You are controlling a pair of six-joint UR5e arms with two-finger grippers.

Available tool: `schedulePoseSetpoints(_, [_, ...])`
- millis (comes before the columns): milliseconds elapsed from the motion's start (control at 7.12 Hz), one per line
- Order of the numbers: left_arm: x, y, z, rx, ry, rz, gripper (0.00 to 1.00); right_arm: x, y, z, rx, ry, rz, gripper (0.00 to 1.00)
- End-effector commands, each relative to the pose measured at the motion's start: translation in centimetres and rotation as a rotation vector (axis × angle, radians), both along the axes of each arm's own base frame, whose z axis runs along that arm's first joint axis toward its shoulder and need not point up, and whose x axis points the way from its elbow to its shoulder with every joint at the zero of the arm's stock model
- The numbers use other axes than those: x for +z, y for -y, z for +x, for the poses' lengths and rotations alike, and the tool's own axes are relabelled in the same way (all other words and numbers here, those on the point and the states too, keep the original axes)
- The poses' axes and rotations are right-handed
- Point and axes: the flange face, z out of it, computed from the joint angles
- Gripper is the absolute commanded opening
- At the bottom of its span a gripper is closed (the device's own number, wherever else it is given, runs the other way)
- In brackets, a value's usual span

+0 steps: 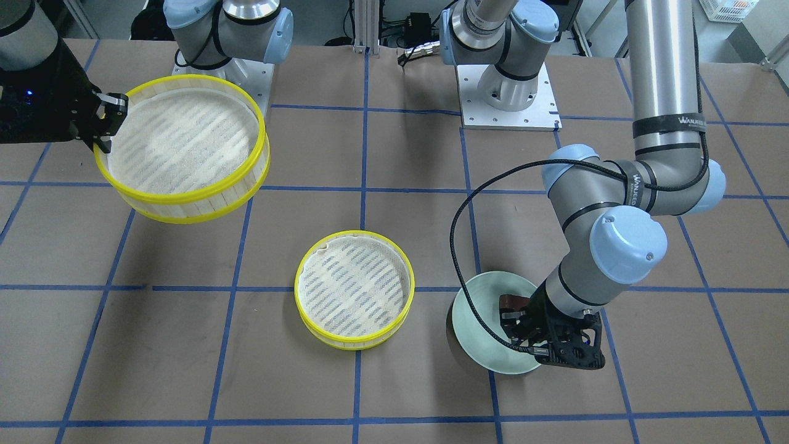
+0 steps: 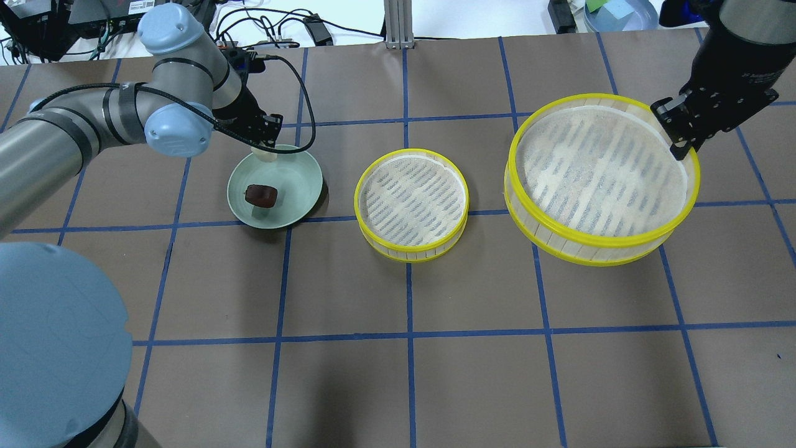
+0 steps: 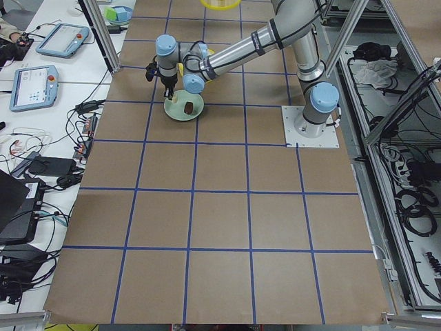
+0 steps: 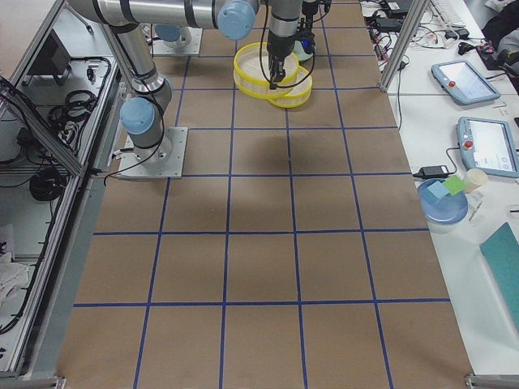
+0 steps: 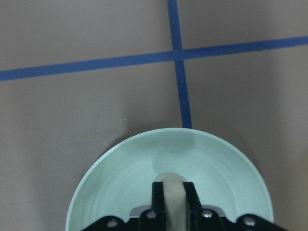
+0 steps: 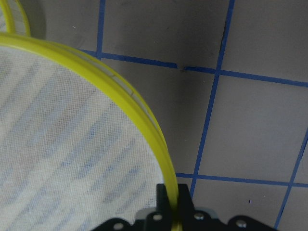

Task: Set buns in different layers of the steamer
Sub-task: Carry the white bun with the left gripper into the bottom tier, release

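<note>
- Left gripper (image 5: 173,204): narrowly parted, pinching the cream bun (image 5: 169,182) above the pale green plate (image 5: 120,183).
- Right gripper (image 6: 175,204): nearly closed, clamped on the yellow rim of the upper steamer tray (image 6: 144,113), held off the table (image 2: 472,373).
- Lower steamer tray (image 2: 410,252): flat on the table, between plate and raised tray.
- Brown bun (image 2: 261,195): lying mid-plate, long axis across the overhead view.
- Cream bun's axis: mostly hidden by the fingers.
- Black band (image 1: 669,123) on the left arm: white lettering starting "WAN", rest unclear.

Overhead behind robot, front camera facing it, two distant end cameras, two close wrist cameras looking down; overhead and front share the plate (image 2: 301,177) and steamer (image 2: 410,202).
</note>
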Motion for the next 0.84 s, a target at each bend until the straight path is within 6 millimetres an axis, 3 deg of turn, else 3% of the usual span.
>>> schedulePoseSetpoints(0, [4.0, -1.4, -4.9, 0.096, -0.031, -0.038, 0.00, 0.0, 0.0, 0.0, 0.002, 0.000, -0.001, 0.00])
schedulePoseSetpoints(281, [3.6, -3.5, -11.8, 0.140, -0.064, -0.010, 0.00, 0.1, 0.0, 0.0, 0.002, 0.000, -0.004, 0.00])
schedulePoseSetpoints(702, [0.8, -6.5, -19.3, 0.127, -0.183, 0.081, 0.00, 0.1, 0.0, 0.1, 0.004, 0.001, -0.004, 0.00])
